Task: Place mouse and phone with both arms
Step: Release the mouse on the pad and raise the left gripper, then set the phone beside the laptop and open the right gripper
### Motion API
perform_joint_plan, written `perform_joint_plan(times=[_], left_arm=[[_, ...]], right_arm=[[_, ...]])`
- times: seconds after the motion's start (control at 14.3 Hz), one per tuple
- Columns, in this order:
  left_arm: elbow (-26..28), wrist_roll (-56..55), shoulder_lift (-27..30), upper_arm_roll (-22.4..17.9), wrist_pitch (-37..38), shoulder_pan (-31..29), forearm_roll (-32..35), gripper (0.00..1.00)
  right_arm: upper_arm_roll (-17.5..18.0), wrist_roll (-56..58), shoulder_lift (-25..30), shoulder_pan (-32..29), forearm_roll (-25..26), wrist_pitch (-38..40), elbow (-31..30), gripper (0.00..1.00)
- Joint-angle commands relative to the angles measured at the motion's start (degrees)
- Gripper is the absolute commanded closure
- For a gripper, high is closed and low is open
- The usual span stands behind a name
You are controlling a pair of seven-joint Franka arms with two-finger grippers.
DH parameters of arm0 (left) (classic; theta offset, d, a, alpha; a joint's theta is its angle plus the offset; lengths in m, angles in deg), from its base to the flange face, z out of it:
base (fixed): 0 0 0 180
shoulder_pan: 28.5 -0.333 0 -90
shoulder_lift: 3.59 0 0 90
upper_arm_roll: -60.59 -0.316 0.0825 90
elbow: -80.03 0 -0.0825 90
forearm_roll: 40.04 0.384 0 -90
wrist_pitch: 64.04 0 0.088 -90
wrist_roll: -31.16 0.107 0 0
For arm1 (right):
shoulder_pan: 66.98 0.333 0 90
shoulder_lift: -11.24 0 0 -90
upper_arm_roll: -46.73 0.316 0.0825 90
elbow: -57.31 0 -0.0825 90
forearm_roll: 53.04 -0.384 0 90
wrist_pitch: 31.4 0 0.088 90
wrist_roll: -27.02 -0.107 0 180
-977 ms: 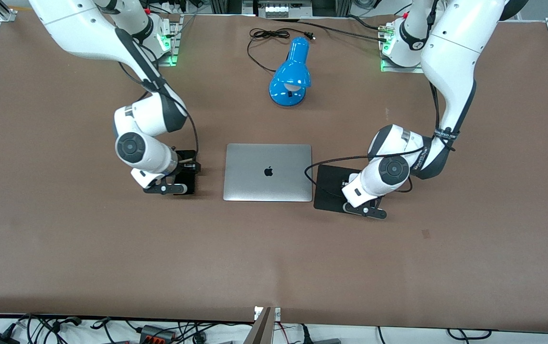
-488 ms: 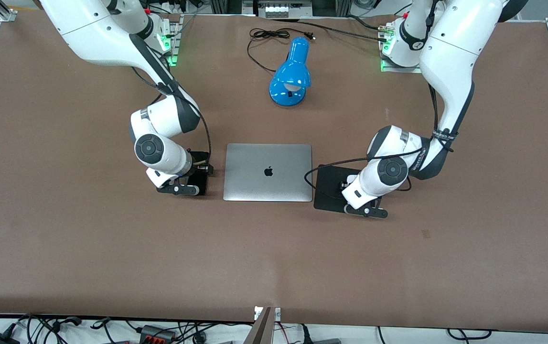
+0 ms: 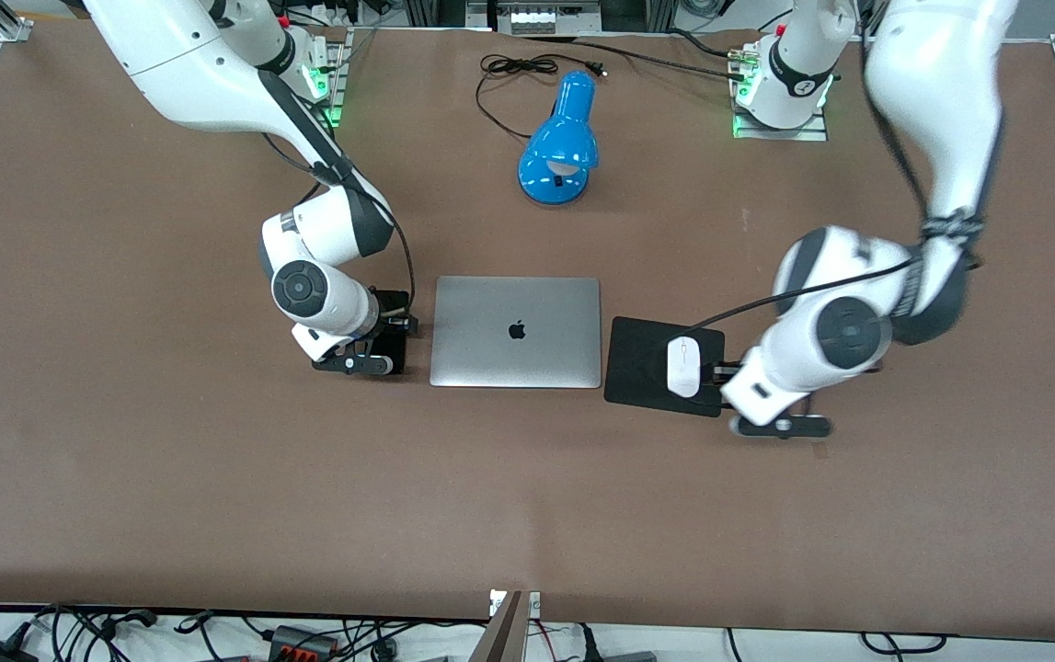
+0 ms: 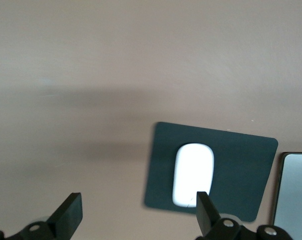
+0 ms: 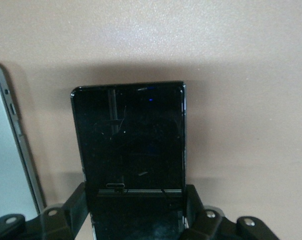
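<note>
The white mouse (image 3: 683, 366) lies on the black square pad (image 3: 642, 354) beside the laptop, toward the left arm's end. In the left wrist view the mouse (image 4: 193, 175) lies free on the pad (image 4: 240, 160). My left gripper (image 3: 757, 397) is open and empty over the pad's edge; in its own view (image 4: 136, 215) its fingers are wide apart. My right gripper (image 3: 371, 345) is shut on the black phone (image 3: 391, 342), held low beside the laptop, toward the right arm's end. In the right wrist view the gripper (image 5: 135, 205) clamps the phone (image 5: 128, 135) by its long edges.
A closed silver laptop (image 3: 516, 331) lies mid-table; its edge shows in the right wrist view (image 5: 6, 165). A blue desk lamp (image 3: 559, 147) with a black cord (image 3: 504, 69) lies farther from the front camera than the laptop.
My left gripper has let go of the mouse and moved off toward the left arm's end, uncovering the mouse on the pad. My right gripper has carried the phone closer to the laptop.
</note>
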Motion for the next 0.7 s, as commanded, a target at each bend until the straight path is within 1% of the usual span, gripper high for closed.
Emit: perform_joint_plan(times=[0.0,0.14,0.21,0.28,0.42,0.49,0.56,0.63], left_arm=[[-4.79,1.18,6.49,0.42,14.10,-4.06,0.62,0.00],[-8.75,4.42,10.18,0.67,20.03,-7.21,0.44,0.00],[-9.64,6.10,12.11,0.77,21.70,-8.71,-0.08,0.00],[-9.74,5.94,12.48,1.03,23.11,-9.08,-0.17,0.00],[-9.74,7.33,13.27,0.33,26.71,-9.34,0.70,0.00],[-9.56,8.82,14.23,0.24,26.90,-10.56,0.01,0.00],[-7.21,9.27,16.51,1.02,26.82,-12.05,-0.17,0.00],[-2.58,9.37,19.23,1.12,25.34,-12.50,-0.26,0.00]], right_arm=[[-0.06,-0.90,0.13,0.04,0.69,1.16,3.04,0.00],[-0.23,-0.81,3.54,-0.32,0.51,6.15,4.88,0.00],[-0.32,-0.72,5.12,-0.49,0.51,10.36,6.98,0.00],[-0.32,-0.28,6.18,-1.19,0.69,14.31,9.44,0.00],[-0.32,0.16,7.60,-2.51,0.78,23.01,16.11,0.00],[-0.32,0.25,7.60,-3.65,0.78,27.14,20.58,0.00],[-0.32,0.42,7.60,-5.05,0.78,31.45,25.15,0.00],[-0.32,0.51,7.60,-6.63,0.60,34.19,28.07,0.00]])
